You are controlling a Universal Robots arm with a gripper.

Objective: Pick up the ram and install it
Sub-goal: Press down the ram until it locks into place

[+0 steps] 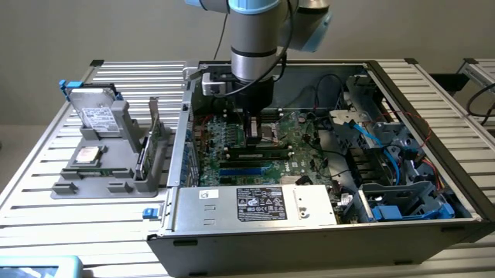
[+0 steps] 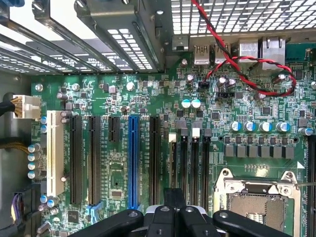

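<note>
The ram (image 1: 101, 172) sits as a thin green strip in the grey fixture (image 1: 93, 188), near the edge of the slatted table (image 1: 46, 174) on the exterior view's left. It lies low and flat. Its long axis runs along the fixture's front edge, so it points across the exterior view from left to right.

The gripper (image 1: 254, 142) is well apart from it, down inside the open computer case (image 1: 309, 243). It hangs just above the motherboard (image 2: 123, 98) beside the CPU socket (image 2: 256, 197), and its jaws are closed with nothing between them.

The case's side wall (image 1: 185, 133) and an upright expansion card (image 1: 155, 136) stand between gripper and ram. Above the fixture the room is open.
</note>
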